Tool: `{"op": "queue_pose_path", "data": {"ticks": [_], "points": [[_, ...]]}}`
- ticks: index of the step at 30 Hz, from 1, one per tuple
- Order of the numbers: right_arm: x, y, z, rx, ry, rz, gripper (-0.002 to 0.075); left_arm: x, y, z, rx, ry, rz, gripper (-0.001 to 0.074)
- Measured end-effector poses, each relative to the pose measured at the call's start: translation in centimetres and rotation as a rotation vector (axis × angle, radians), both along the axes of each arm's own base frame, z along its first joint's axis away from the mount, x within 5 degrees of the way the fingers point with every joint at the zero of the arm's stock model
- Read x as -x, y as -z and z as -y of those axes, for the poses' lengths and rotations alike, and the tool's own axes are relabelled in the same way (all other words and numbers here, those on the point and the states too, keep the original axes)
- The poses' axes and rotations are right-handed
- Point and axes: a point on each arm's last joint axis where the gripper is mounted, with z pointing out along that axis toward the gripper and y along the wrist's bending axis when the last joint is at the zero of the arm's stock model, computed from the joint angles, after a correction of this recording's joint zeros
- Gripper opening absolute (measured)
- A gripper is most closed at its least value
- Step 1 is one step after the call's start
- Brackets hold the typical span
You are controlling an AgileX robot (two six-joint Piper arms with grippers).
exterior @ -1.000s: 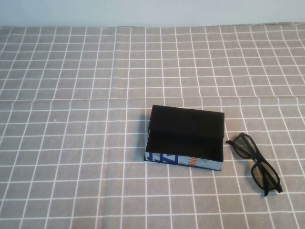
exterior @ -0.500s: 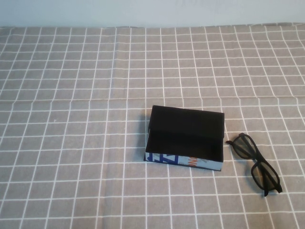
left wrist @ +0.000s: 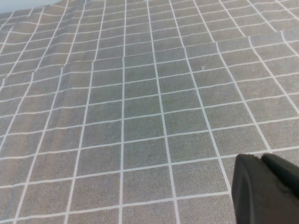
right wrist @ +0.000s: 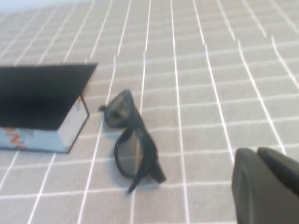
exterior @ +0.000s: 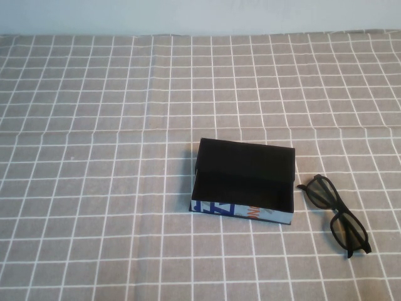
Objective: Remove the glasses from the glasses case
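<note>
The glasses lie folded on the checked cloth of the surface, just to the right of the glasses case and apart from it, lenses facing up. The case stands open with its lid tipped back, and its dark inside looks empty (nothing shows in it from the high view, though the black lining hides detail). Judged from that, the removal itself seems done, and what remains is only for the arms to hold clear. Neither arm appears in the high view. The right claw shows as a dark blurred shape at the corner of its own wrist picture, above the cloth near the glasses and not touching them; it is clenched. The left claw shows the same way over bare cloth, far from both things, and it is clenched too. To finish well, the right arm should come to rest clear of the frames without brushing them, since they are light and would slide easily on the cloth, and the case should be left undisturbed.
</note>
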Motion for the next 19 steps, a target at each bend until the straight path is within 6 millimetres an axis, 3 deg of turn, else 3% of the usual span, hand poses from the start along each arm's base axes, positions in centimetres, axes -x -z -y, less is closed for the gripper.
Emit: {"op": "queue_pose_path", "data": {"ticks": [19], "points": [[0.04,0.06,-0.05,-0.011,-0.003,-0.007,-0.0018,0.0,0.0,0.0,0.0,0.0,0.0,-0.0005]]}}
